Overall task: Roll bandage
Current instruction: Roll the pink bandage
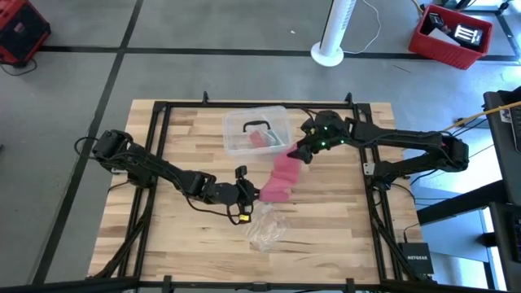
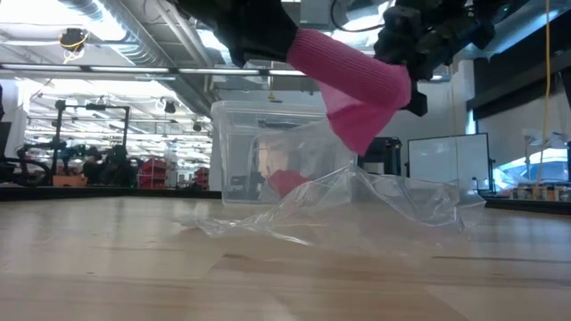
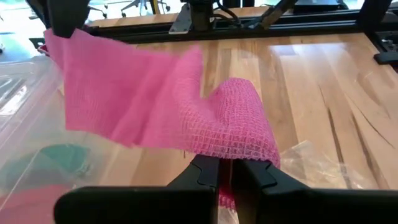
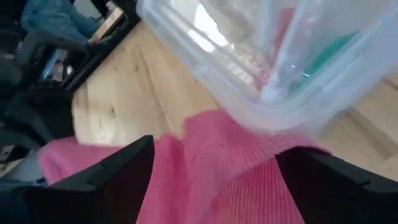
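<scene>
Crumpled clear plastic wrapper (image 2: 357, 209) is seen lying closest in the low view, spread over the light wooden slatted table (image 1: 163, 236); from above it is placed near the table's front edge, just in front of the left gripper (image 1: 254, 192). Behind it a clear plastic box (image 1: 257, 130) with pink and green contents is set toward the table's back middle. In the low view the box is partly screened by the wrapper and by the hanging fabric.

A long pink-magenta strip of soft elastic mesh fabric, the bandage (image 1: 282, 177), is held up off the table between the two grippers, just beside the box's front right corner. It is stretched from the left gripper up toward the right gripper (image 1: 303, 153). Its weave is shown as an open grid in the left wrist view, one end draped in a fold over the dark fingers (image 3: 208, 177).

The left gripper's fingers are pinched closed on that folded end. The right gripper's fingers (image 4: 118, 180) are spread wide on either side of the bandage's other end, the fabric lying between them without being clamped.

Both arms are reached inward from the table's sides.
</scene>
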